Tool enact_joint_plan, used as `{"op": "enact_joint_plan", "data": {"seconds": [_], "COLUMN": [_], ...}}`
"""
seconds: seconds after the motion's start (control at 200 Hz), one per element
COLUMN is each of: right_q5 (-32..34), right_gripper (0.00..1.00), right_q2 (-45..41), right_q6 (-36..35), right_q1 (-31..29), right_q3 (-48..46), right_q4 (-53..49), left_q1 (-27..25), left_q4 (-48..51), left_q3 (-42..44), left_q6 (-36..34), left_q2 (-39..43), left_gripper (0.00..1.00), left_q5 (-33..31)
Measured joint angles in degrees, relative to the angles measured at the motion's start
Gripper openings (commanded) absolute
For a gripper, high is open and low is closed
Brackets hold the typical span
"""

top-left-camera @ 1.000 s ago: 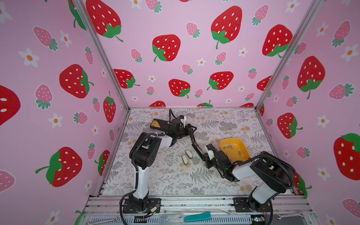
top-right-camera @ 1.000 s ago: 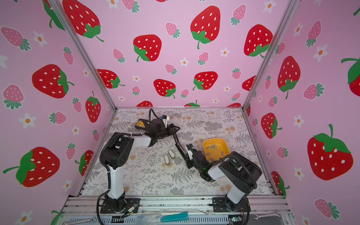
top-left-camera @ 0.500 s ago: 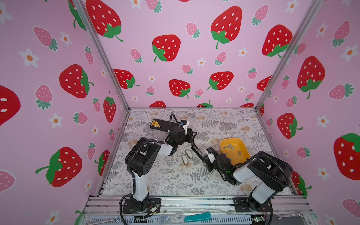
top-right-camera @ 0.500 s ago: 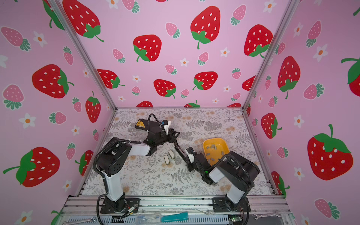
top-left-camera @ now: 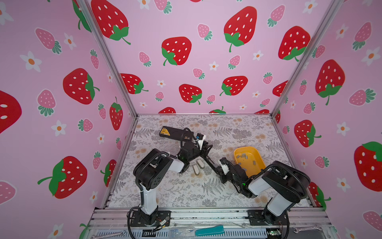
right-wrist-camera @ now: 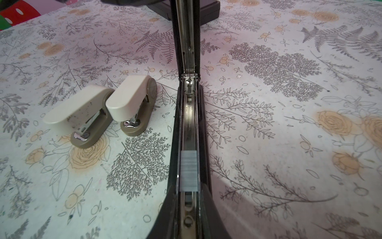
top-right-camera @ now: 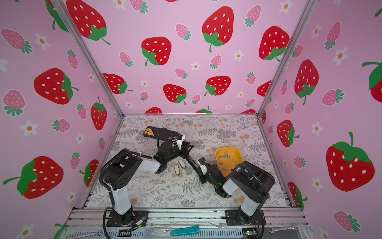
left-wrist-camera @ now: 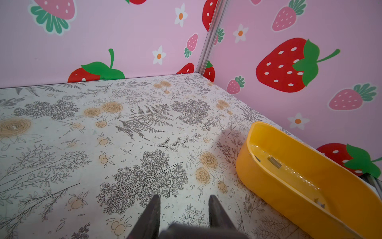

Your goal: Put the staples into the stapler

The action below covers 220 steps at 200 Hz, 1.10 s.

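Since a second ago, the left hand (left-wrist-camera: 184, 197) has been drawn toward the front edge of the table (top-left-camera: 186, 192), closer to the right hand (right-wrist-camera: 189, 207). Its fingers (left-wrist-camera: 152, 215) are held narrowly apart, with only bare table seen between the tips. Whether the raised lid of the black stapler (right-wrist-camera: 189, 124) is touched cannot be told. The right hand is closed on the base of that stapler, which is opened at its hinge near the middle of the table. One staple strip (right-wrist-camera: 188, 169) is seated in the open channel, at the end nearest the right hand. Just beside it, two small beige staplers (right-wrist-camera: 82, 103) are stood side by side. More staples (top-left-camera: 241, 155) are scattered in a yellow tray (top-left-camera: 245, 148) near the right edge. A black box (top-left-camera: 174, 132) is laid toward the far edge.
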State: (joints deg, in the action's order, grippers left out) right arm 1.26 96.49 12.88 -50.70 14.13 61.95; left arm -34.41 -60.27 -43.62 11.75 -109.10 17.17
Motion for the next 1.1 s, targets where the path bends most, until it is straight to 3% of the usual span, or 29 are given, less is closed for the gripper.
{"op": "enact_joint_plan", "data": {"seconds": [0.35,0.495,0.76,1.101], "right_q5": [-0.59,-0.72,-1.14,-1.31], "right_gripper": [0.0,0.0,0.0,0.0], "right_q2": [0.0,-0.02,-0.02,-0.02], "right_q6": [-0.15,0.09,0.35,0.48], "right_q1": [-0.22,-0.2,-0.31,-0.31], "right_q3": [-0.33,-0.44,-0.5,-0.48], "right_q4": [0.61,1.57,2.27,2.54], "left_q1": [-2.62,-3.91,-6.64,-8.41], "left_q4": [-7.56,-8.5,-11.08,-14.84], "left_q3": [4.76,5.75,8.17,10.69], "left_q6": [-6.25,-7.34,-12.09,-11.28], "left_q2": [0.0,-0.02,-0.5,-3.06], "left_gripper": [0.51,0.69,0.71,0.89], "left_q5": [0.59,3.61,2.45,6.75]}}
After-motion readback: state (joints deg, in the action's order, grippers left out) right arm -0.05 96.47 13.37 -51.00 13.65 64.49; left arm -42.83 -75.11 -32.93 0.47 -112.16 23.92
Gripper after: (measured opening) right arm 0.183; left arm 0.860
